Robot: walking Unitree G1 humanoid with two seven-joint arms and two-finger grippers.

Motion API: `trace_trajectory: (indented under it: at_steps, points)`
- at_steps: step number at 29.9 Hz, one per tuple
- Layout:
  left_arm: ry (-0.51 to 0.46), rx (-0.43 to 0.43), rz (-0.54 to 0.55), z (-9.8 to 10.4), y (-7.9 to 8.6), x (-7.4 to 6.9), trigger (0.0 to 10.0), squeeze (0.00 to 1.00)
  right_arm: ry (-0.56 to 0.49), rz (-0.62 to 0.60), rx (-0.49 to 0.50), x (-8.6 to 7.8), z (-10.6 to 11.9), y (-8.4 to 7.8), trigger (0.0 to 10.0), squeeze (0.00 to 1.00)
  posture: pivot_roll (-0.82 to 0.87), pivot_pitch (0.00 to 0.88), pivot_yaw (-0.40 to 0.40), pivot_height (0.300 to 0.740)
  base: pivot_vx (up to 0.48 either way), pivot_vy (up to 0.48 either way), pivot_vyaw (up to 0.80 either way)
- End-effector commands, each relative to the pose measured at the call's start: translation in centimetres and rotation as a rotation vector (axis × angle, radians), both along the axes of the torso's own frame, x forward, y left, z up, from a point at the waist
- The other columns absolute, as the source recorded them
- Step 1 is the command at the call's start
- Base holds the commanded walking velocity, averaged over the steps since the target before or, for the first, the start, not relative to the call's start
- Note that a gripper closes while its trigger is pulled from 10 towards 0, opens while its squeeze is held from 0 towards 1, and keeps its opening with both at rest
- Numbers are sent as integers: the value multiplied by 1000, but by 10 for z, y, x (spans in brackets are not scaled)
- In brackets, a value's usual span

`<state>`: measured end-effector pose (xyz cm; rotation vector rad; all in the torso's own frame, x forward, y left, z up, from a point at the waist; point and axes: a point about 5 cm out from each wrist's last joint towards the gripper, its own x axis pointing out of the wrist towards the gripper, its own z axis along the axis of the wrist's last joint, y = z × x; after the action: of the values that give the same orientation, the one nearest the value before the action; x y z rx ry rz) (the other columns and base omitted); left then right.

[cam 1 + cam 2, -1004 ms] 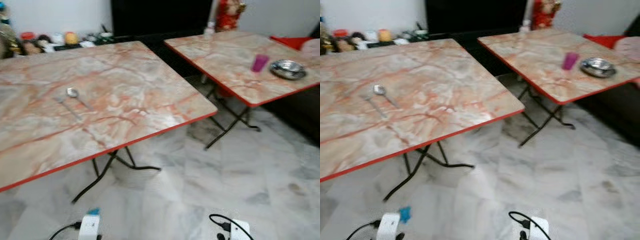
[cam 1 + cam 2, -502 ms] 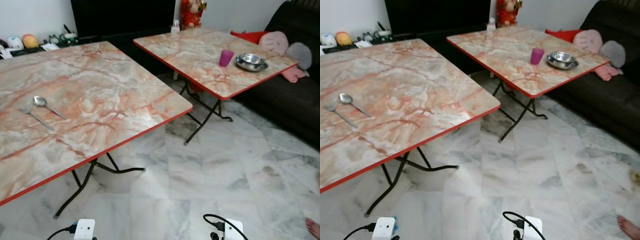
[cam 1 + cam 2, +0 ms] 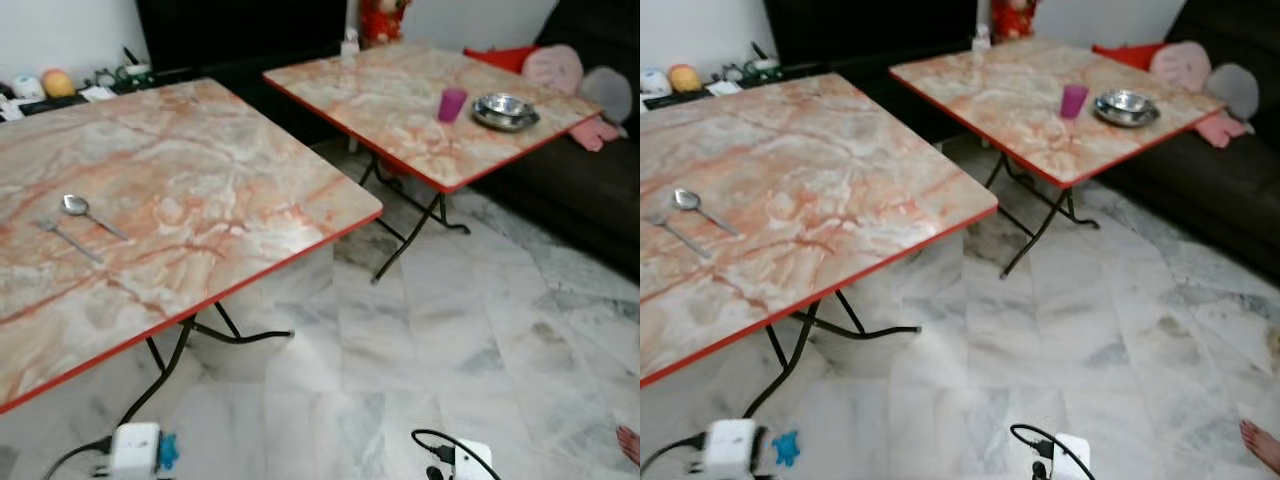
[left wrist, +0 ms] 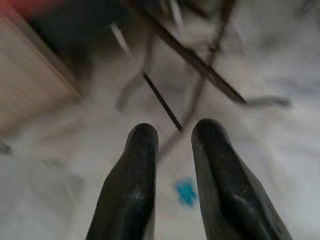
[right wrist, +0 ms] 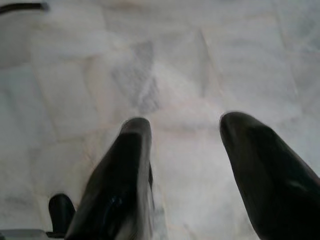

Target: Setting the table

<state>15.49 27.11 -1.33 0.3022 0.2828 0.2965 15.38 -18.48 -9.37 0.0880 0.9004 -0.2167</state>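
Note:
A spoon (image 3: 75, 205) and a fork (image 3: 66, 239) lie side by side on the left part of the near marble-patterned table (image 3: 250, 190). On the far table (image 3: 400, 95) a purple cup (image 3: 452, 103) stands just left of a steel bowl (image 3: 503, 110). Both arms hang low over the floor, away from the tables. My left gripper (image 4: 175, 132) is open by a narrow gap, with nothing in it, above the floor by the table's black legs. My right gripper (image 5: 185, 122) is open wide over bare floor tiles.
A dark sofa (image 3: 590, 190) with pink and grey cushions (image 3: 555, 68) runs along the right, behind the far table. A person's bare foot (image 3: 630, 442) shows at the bottom right. A gap of marble floor (image 3: 440, 320) lies between the two tables. Small items line a low shelf (image 3: 60, 85) at the back left.
The camera has swung to the right and steadied, bringing the far table and sofa into view. The cutlery, cup and bowl have not moved on their tables.

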Motion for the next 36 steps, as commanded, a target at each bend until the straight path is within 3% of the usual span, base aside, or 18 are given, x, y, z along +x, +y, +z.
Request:
trace_trajectory:
  at_steps: [1,6,10,13,18,19,24,31,36]
  points:
    - [-58,16,-3,12,-2,2,10000,0,0,7,-4,1,1,-2,10000,0,145,0,-59,740,0,0,0]
    - [-121,43,-10,28,-9,-14,10000,0,2,20,-6,1,1,-3,10000,0,153,0,-68,740,0,0,0]
    - [-199,88,-40,59,-18,-15,10000,0,1,22,-8,2,1,-4,10000,0,161,0,-72,740,0,0,0]
    - [-281,115,0,82,-17,-1,10000,0,1,26,-10,2,1,-4,10000,0,166,0,-76,740,0,0,0]
    - [-466,112,63,125,-15,40,10000,0,-2,31,-14,3,2,-5,10000,0,164,0,-81,740,0,0,0]
    - [-495,68,27,132,-23,62,10000,0,-3,30,-15,3,2,-4,10000,0,164,0,-81,740,0,0,0]
    - [-442,-95,-131,132,-56,112,10000,0,-5,26,-14,4,2,-4,10000,0,153,0,-81,740,0,0,0]
    - [-410,-236,-245,131,-83,140,10000,0,-8,13,-14,3,2,-3,10000,0,138,0,-76,740,0,0,0]
    - [-421,-254,-261,135,-85,144,10000,0,-7,7,-14,2,1,-4,10000,0,132,0,-71,740,0,0,0]
